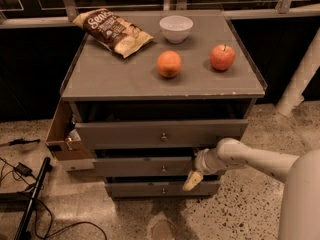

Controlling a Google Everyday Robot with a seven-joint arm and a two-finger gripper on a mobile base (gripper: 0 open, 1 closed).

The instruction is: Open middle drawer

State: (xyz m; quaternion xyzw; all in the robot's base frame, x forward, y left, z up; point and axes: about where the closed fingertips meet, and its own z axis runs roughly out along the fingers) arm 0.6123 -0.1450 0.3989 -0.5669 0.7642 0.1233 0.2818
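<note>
The middle drawer point(135, 166) is the second of three grey fronts on the cabinet, with a small round knob point(163, 169) at its centre. The wider top drawer point(115, 134) is above it and the narrower bottom drawer point(135, 189) below. My gripper point(194, 178) is at the right end of the middle drawer's front, right of the knob and apart from it, hanging down over the gap to the bottom drawer. My white arm point(250, 159) reaches in from the lower right.
On the cabinet top point(115, 79) lie a chip bag point(112, 30), a white bowl point(176, 28), an orange point(169, 64) and an apple point(222, 57). A cardboard box point(62, 134) stands at the cabinet's left side. Cables and a black pole point(32, 199) lie on the floor at the left. A white post point(300, 74) stands at the right.
</note>
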